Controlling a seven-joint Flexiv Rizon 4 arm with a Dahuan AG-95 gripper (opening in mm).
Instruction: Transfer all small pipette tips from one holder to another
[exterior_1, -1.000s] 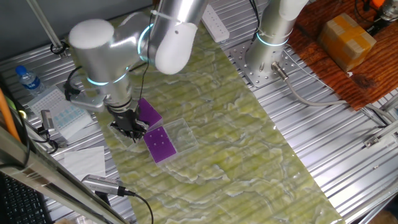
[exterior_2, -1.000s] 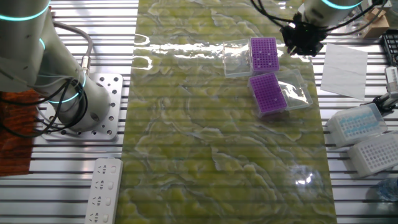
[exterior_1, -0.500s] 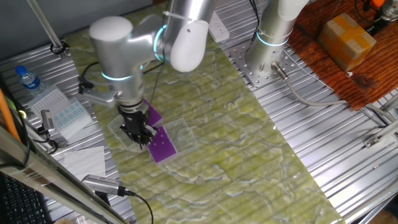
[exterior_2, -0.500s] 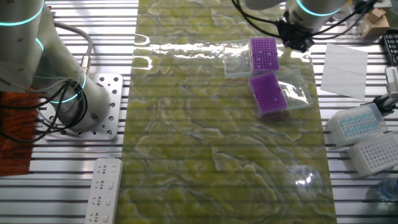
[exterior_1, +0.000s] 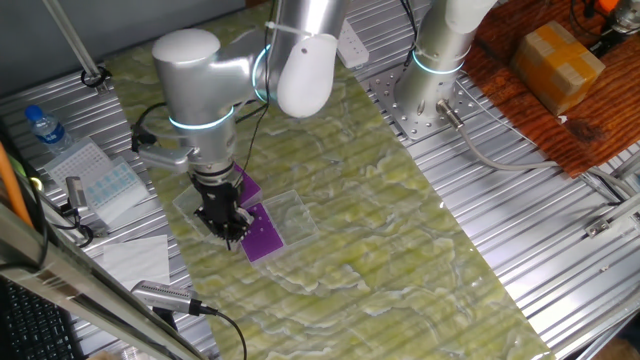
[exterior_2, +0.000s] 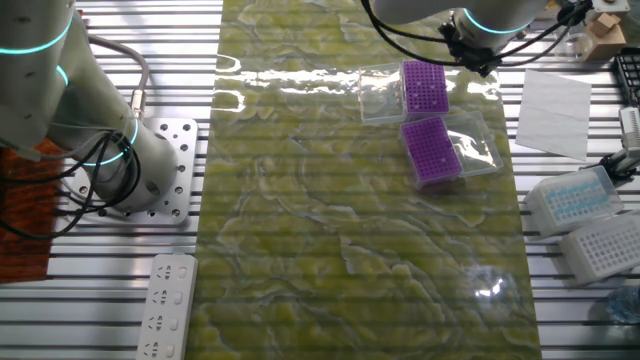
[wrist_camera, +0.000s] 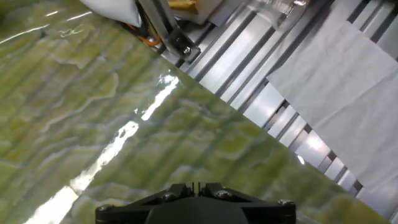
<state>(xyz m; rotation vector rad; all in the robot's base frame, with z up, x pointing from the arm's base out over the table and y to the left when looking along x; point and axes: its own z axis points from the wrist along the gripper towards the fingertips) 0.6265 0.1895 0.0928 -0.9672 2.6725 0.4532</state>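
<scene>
**Gripper is beside the purple holders — check your alignment before going down**

Your gripper (exterior_1: 228, 226) has moved across in the last second: it was already right beside the purple holders, and it still hangs beside them. That puts you at the start of a pick, not in the middle of one.

Just under the jaws and slightly to one side in one fixed view lies the nearer purple holder (exterior_1: 259, 232); the farther purple holder (exterior_1: 240, 184) shows behind the wrist. From the other fixed view, the upper holder (exterior_2: 424, 86) sits just beside the arm, and the lower holder (exterior_2: 432, 150) lies further off. The small pipette tips (exterior_2: 427, 88) show only as faint pale dots on the upper plate, so you still have all of them to move, as far as I can judge.

I cannot tell how wide the jaws stand or whether they carry anything: the fingers are a dark cluster in one fixed view, hidden in the other, and the hand view shows only the black gripper body (wrist_camera: 194, 204) above the green mat (wrist_camera: 81, 112) and a white paper sheet (wrist_camera: 348, 93).

Before descending, you need the jaws centred over a single tip; these tips are tiny and closely set, so a small offset could catch the plate.
</scene>
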